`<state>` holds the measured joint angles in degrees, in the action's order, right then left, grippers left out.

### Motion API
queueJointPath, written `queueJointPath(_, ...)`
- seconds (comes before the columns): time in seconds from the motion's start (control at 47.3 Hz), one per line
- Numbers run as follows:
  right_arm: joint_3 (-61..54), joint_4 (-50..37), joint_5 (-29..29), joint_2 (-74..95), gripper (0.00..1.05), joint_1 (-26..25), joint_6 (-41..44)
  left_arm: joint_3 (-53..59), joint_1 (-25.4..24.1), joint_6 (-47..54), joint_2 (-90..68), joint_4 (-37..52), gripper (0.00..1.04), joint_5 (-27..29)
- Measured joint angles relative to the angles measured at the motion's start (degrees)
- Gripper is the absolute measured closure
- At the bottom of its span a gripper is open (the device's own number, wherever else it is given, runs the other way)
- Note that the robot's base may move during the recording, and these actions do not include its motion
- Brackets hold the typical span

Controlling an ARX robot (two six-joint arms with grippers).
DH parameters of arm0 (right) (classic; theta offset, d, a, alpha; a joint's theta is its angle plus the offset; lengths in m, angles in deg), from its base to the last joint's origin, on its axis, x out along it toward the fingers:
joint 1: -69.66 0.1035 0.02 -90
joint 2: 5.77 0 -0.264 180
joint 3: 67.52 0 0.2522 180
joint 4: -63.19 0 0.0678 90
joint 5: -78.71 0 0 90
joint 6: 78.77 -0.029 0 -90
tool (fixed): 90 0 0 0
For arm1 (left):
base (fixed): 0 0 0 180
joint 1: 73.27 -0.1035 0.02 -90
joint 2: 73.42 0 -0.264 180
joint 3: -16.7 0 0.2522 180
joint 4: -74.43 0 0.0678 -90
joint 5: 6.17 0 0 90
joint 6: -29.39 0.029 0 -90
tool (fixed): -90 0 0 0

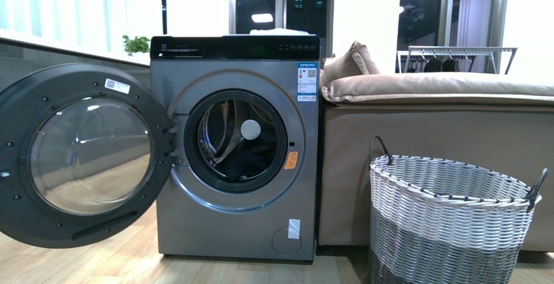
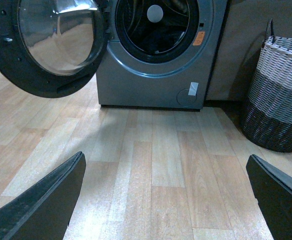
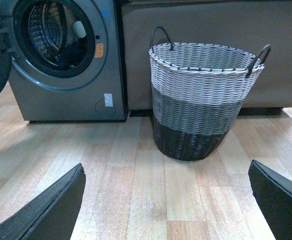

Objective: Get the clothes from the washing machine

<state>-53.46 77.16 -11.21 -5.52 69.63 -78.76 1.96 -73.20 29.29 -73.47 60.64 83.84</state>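
Lying inside washing machine (image 1: 228, 232): clothes (image 1: 248, 162) | both jaws spread, far off

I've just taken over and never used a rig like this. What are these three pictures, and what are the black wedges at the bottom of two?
The wide picture comes from a camera on the robot's body, facing forward; neither arm shows there. It shows the washing machine with its door swung open, dark clothes in the drum, and a woven basket on the floor by a beige sofa. The other two come from wrist cameras. The black wedges are the fingers of the left end effector and the right end effector, both open above the wooden floor, holding nothing.
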Motion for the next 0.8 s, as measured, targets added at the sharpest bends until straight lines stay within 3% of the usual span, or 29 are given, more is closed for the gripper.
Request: queueJointPath(0.803,0.0,0.0,0.0,0.0,0.08,0.0,0.0,0.0,0.0,0.0,0.0,0.0,0.07,0.0)
